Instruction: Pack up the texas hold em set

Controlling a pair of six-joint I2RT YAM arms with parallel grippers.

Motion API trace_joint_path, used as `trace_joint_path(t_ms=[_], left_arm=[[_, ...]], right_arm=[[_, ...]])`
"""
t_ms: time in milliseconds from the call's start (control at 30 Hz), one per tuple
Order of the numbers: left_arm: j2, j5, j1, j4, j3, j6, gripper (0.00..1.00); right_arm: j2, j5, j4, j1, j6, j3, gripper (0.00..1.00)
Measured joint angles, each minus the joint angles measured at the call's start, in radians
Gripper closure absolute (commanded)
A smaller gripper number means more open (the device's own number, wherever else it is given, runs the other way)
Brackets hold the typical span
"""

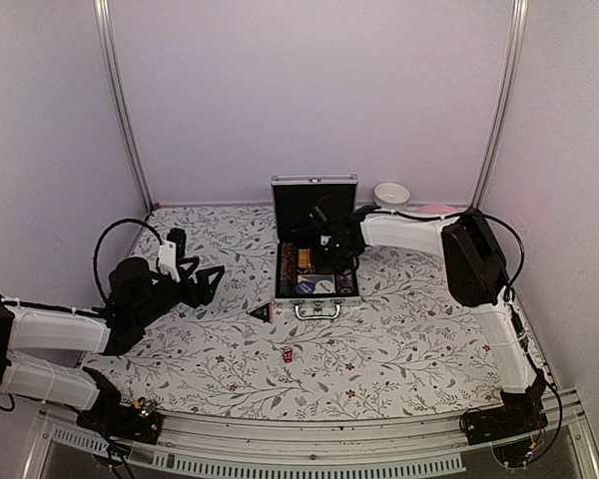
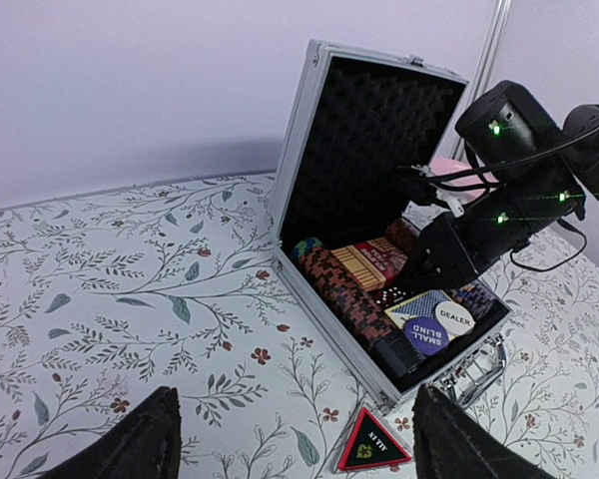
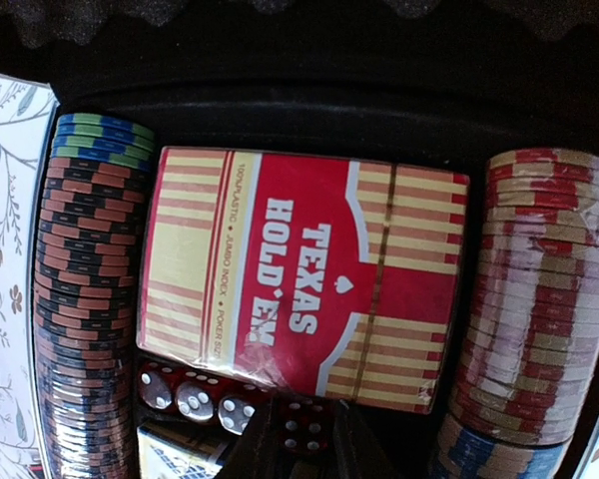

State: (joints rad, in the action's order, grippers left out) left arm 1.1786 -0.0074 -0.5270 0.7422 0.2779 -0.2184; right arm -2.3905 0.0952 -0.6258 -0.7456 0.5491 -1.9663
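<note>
Top view: small silver aluminium case point(image 1: 292, 205) open mid-table, right gripper point(image 1: 322, 257) inside; stray tiny red die point(image 1: 288, 354) and black triangular piece point(image 1: 262, 312) lie outside. Left wrist: left gripper point(image 2: 295, 424) wide open, empty. Right wrist: narrow jaws flank a boxed red die point(image 3: 299, 424) beside the tan-red card pack point(image 3: 299, 289). Pinched or loose, can't tell. Stowing dice, I'd say; next, fetch the stray.
</note>
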Motion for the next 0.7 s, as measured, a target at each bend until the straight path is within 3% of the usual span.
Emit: trace_joint_path(t_ms=[700], left_arm=[[0.000,0.003,0.000,0.000,0.000,0.000,0.20]], right_arm=[[0.028,0.027,-0.016,0.006,0.013,0.014,0.68]])
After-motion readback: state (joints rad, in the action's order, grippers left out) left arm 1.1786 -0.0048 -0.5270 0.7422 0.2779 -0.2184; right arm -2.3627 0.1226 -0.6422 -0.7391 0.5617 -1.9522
